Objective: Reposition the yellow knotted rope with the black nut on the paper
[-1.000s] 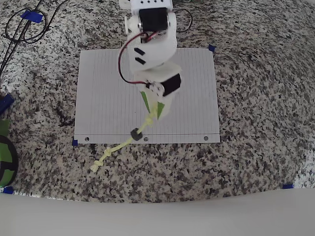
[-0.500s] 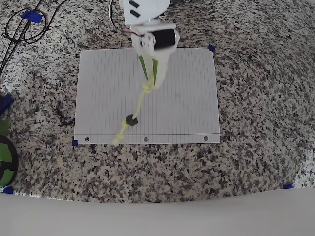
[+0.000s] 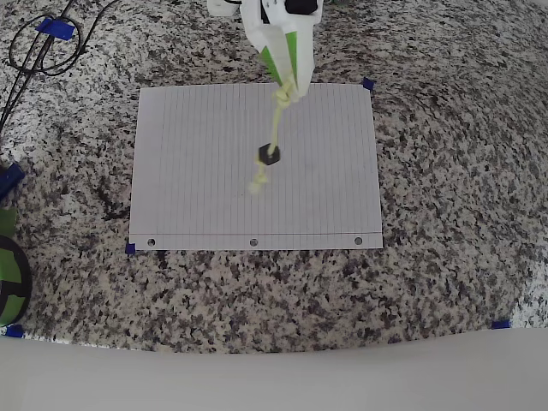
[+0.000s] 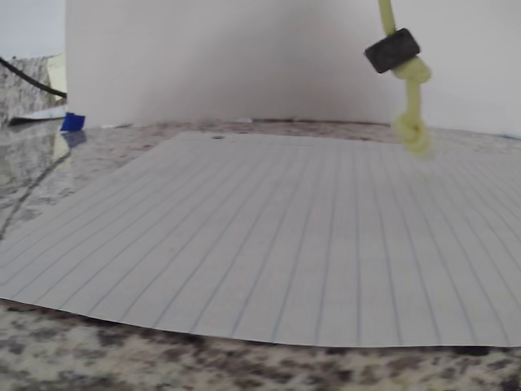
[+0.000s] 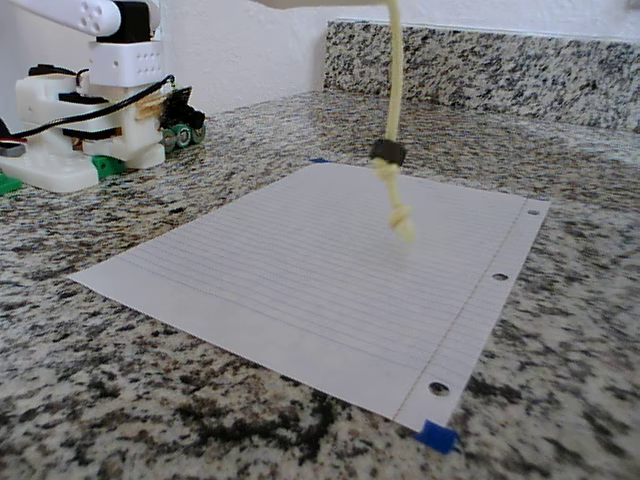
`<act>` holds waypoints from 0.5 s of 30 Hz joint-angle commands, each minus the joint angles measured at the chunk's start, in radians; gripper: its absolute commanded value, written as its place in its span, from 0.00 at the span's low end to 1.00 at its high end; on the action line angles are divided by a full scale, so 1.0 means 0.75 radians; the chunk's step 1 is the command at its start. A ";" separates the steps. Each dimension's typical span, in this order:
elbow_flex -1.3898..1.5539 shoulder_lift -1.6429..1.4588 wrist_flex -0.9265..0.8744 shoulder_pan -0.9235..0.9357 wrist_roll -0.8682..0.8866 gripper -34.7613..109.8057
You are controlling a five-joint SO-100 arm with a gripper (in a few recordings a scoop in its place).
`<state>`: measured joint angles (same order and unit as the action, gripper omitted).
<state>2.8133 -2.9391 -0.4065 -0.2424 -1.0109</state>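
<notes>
My gripper (image 3: 287, 81) is over the far edge of the paper (image 3: 188, 171), shut on the top end of the yellow knotted rope (image 3: 276, 124). The rope hangs straight down from it over the sheet. The black nut (image 3: 269, 155) sits low on the cord, held up by a knot, and the frayed knotted end (image 3: 257, 183) dangles below it. In the fixed view the rope (image 5: 394, 90), nut (image 5: 387, 151) and blurred lower end (image 5: 400, 222) hang just above the paper (image 5: 280, 270). In the wrist view the nut (image 4: 391, 50) and knots (image 4: 412, 102) hang at upper right above the lined paper (image 4: 269, 252).
Black cables (image 3: 34, 43) lie on the granite at the far left. Blue tape marks (image 3: 368, 84) sit at the paper's corners and on the counter. A green and black object (image 3: 8, 270) is at the left edge. The arm's white base (image 5: 85, 120) stands behind the sheet.
The gripper has risen and drawn back toward the paper's far edge. The rope, which trailed off the near edge onto the granite, now hangs over the sheet with the nut on it.
</notes>
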 commanded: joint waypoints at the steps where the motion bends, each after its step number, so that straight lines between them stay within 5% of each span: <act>1: 0.000 -0.029 -0.070 -0.047 0.016 0.24; 15: 0.145 -0.297 -0.597 -0.025 -0.002 0.24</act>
<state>2.9115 -3.1017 -0.7977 -0.2700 -1.0017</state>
